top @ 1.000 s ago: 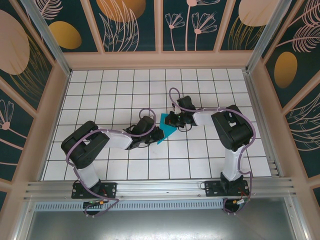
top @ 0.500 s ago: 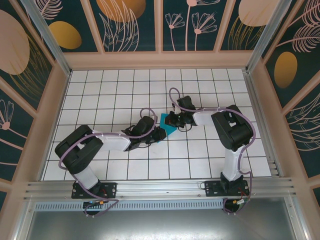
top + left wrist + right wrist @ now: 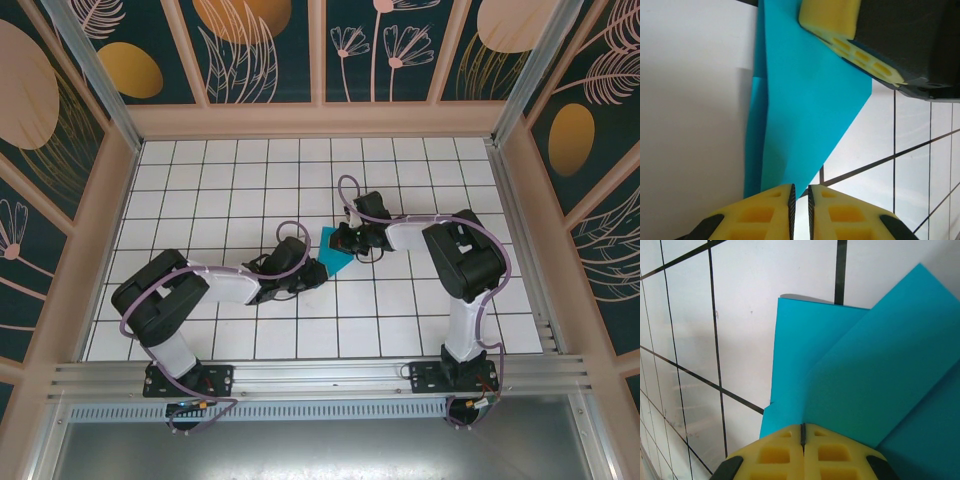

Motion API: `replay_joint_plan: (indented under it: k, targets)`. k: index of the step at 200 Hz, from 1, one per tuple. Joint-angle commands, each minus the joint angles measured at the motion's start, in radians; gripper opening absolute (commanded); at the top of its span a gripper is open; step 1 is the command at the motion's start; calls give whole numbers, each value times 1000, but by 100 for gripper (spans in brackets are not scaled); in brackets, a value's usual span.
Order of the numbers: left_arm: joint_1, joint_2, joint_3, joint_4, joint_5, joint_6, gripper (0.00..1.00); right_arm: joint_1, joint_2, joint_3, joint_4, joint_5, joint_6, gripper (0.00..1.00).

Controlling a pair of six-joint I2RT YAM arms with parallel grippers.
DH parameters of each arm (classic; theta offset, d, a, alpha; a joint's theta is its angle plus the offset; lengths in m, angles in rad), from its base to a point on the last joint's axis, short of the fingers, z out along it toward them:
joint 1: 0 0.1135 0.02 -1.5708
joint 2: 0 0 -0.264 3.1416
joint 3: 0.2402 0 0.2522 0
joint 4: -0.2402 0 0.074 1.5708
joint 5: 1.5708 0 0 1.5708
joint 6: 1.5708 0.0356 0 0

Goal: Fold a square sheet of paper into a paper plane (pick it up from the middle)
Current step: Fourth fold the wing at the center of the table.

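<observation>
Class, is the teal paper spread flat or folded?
Folded: the teal paper shows overlapping layers, one flap lying diagonally over another.

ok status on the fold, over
right gripper shut on creased teal paper sheet. left gripper at its tip, jaws a slit apart, grip unclear. grippers crowd each other over white tiled table.

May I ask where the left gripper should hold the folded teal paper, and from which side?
Probably the narrow pointed end of the paper, from the side opposite the right gripper, which pinches the wide end; the point tapers toward the left gripper.
</observation>
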Motion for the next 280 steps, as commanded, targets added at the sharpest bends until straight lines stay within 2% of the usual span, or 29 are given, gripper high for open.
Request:
replay_joint_plan:
  k: [1,75,137,163,215,232,280]
  targets:
    - [-3,36,-15,-30,-20,-15,18,-7,94,-35,-139,172,-17,0]
    - [-4,42,-42,-27,-12,-27,17,-8,98,-33,-144,175,-17,0]
    - [-22,21,-87,-74,34,11,0,-9,102,-33,-155,179,-19,0]
    - [-27,21,-120,-118,30,23,0,-11,103,-32,-157,179,-20,0]
    - [-28,-81,-174,-124,64,38,0,-13,97,-31,-164,175,-24,0]
    - [-28,-129,-162,-138,41,54,0,-14,98,-34,-164,176,-24,0]
    - [-28,-275,-103,-106,-112,77,0,-13,103,-31,-163,172,-23,0]
